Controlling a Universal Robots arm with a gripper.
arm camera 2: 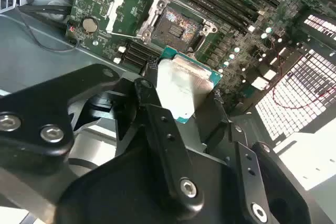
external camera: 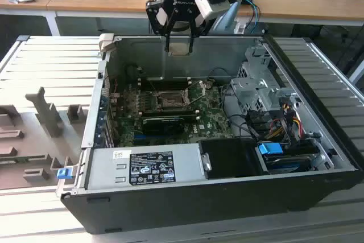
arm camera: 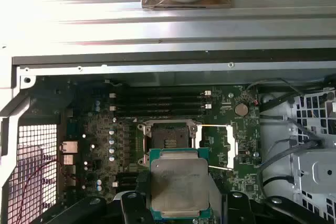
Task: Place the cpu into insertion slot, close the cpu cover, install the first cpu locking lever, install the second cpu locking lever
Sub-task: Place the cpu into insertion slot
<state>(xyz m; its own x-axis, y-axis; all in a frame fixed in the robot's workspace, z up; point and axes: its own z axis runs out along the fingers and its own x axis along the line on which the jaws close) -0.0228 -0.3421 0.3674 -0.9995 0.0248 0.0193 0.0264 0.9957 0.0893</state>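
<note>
My gripper (external camera: 180, 48) hangs above the rear wall of the open computer case (external camera: 182, 197), shut on the cpu (external camera: 180, 45), a pale metal square with a green edge. In both wrist views the cpu (arm camera: 178, 184) (arm camera 2: 185, 87) sits between the black fingers (arm camera 2: 149, 85). Below it on the green motherboard (arm camera: 105, 129) lies the insertion slot (arm camera: 168, 141) (arm camera 2: 179, 23) (external camera: 169, 102), dark-centred and uncovered. The cpu cover (arm camera: 220, 148) (arm camera 2: 128, 8) stands flipped open beside the slot. Two thin locking levers (arm camera: 216, 126) stick up near the cover.
A silver power supply (external camera: 145, 166) fills the case's front, with a drive cage (external camera: 256, 86) and coloured cables (external camera: 284, 119) at the exterior view's right. A long black card (external camera: 165, 119) lies just in front of the slot. A grey foam tray (external camera: 34, 123) sits outside the case.
</note>
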